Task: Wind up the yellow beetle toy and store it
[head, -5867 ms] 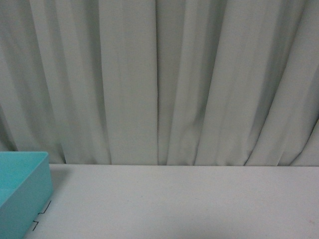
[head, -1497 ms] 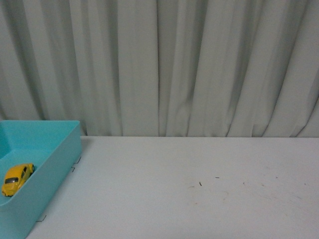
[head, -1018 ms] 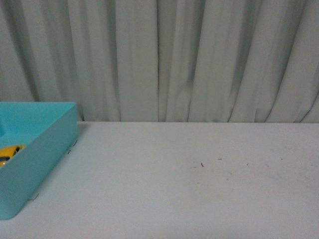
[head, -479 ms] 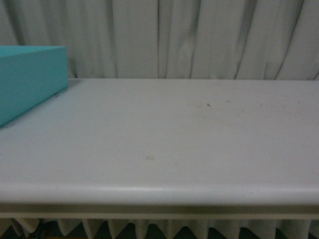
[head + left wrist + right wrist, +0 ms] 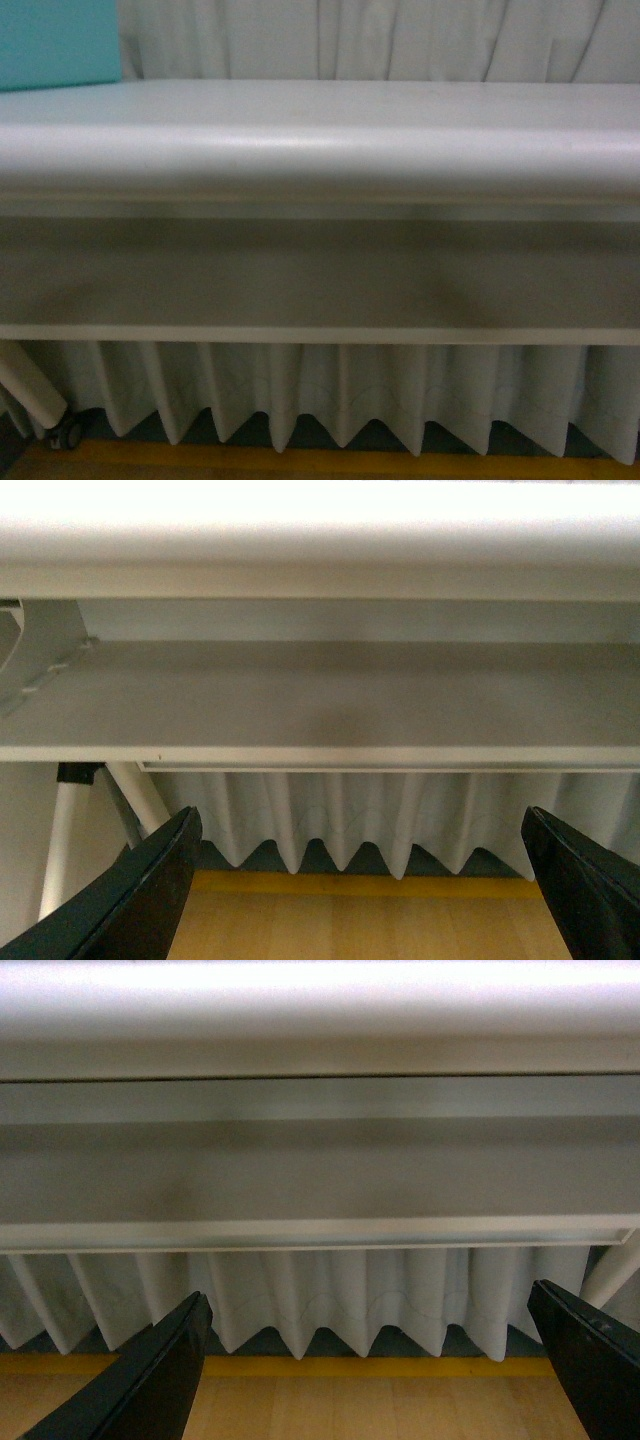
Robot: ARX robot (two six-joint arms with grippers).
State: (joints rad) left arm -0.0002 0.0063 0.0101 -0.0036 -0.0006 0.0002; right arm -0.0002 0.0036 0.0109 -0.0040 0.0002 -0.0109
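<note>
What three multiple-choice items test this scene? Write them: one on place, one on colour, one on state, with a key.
1. Where does the turquoise plastic bin show in the front view?
A. On the floor
B. At the upper left, on the white table top
C. On the ledge under the table top

2. What colour is the floor stripe below the curtain hem?
A. Yellow
B. Red
C. Blue

3. How is the left gripper?
A. Shut on a toy
B. Shut on the bin's rim
C. Open, holding nothing

Key: 1 B, the turquoise plastic bin stands at the upper left on the white table. 2 A, the floor stripe below the curtain hem is yellow. 3 C, the left gripper has its dark fingers far apart with only floor and curtain between them.
</note>
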